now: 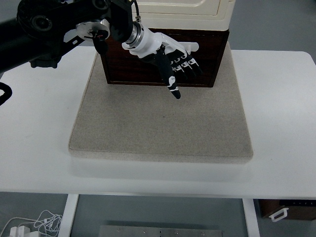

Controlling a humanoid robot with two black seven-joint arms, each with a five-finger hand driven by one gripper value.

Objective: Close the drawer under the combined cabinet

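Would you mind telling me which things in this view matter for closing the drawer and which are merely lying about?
Belongs to the job:
- dark wooden drawer at the cabinet's base
- cream cabinet above it
- left hand, fingers open against the drawer front

Just lying about:
- grey mat under the cabinet
- white table
- white cables on the floor
- brown box, lower right

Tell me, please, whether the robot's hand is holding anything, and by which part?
Nothing is held: the left hand rests open-fingered against the dark brown wooden drawer front.
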